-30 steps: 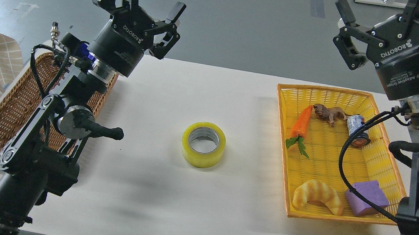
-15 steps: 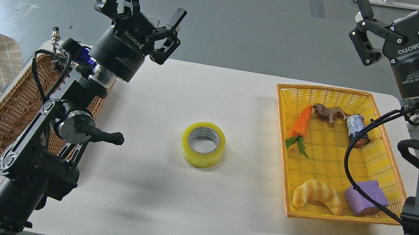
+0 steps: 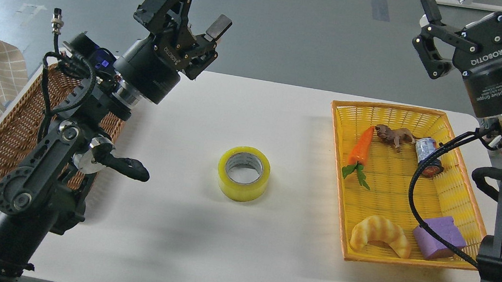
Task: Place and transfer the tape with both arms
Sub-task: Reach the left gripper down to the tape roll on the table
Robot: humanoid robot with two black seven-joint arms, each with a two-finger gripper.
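Observation:
The tape [image 3: 244,173], a yellow roll with a grey-white core, lies flat on the white table [image 3: 217,253] near its middle. My left gripper [image 3: 209,0] is open and empty, raised above the table's far left, well up and left of the tape. My right gripper [image 3: 472,10] is open and empty, raised high at the top right above the yellow basket's far end; one finger is partly cut off by the frame's top edge.
A brown wicker basket [image 3: 4,137] lies at the left, partly behind my left arm. A yellow basket [image 3: 417,115] at the right holds a carrot [image 3: 360,148], a brown animal toy [image 3: 394,135], a small can [image 3: 425,152], a croissant toy [image 3: 381,232] and a purple block [image 3: 439,236].
My left gripper has sunk slightly and moved right, toward the table's middle. My right gripper has barely moved. The tape has not moved.

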